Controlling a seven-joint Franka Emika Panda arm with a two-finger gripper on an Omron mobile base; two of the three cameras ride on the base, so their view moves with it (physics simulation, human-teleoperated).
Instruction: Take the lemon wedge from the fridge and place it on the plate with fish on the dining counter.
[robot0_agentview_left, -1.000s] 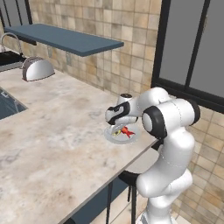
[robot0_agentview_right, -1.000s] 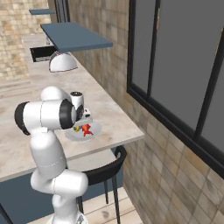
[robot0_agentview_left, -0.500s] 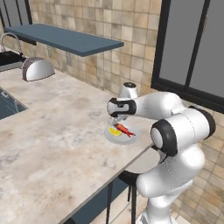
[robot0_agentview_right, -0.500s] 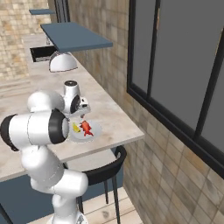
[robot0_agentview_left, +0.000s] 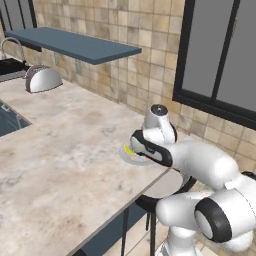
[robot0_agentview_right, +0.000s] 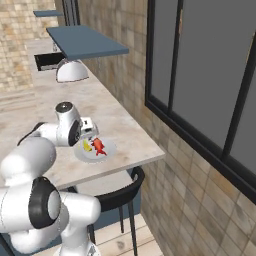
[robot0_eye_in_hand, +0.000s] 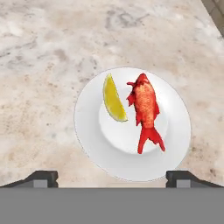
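Note:
The lemon wedge (robot0_eye_in_hand: 113, 99) lies free on the small white plate (robot0_eye_in_hand: 89, 131), just left of the red-orange fish (robot0_eye_in_hand: 145, 110). My gripper (robot0_eye_in_hand: 112, 179) hangs open above the plate, its two dark fingertips (robot0_eye_in_hand: 42, 178) spread apart, holding nothing. In the right base view the wedge (robot0_agentview_right: 86, 146) and fish (robot0_agentview_right: 99, 146) rest on the plate (robot0_agentview_right: 106, 153) near the edge of the beige dining counter (robot0_agentview_right: 117, 127), with the gripper (robot0_agentview_right: 86, 131) just above them. In the left base view the arm covers most of the plate (robot0_agentview_left: 126, 156). The fridge is out of view.
A silver domed appliance (robot0_agentview_left: 42, 78) stands at the back of the counter under a blue shelf (robot0_agentview_left: 75, 45). A sink (robot0_agentview_left: 7, 117) lies at the far left. A black chair (robot0_agentview_right: 120, 194) sits below the counter edge, with a large dark window (robot0_agentview_right: 200, 75) to the right.
The gripper went from shut to open and let go of the lemon wedge, which now lies on the plate beside the fish. The arm has drawn back toward its base.

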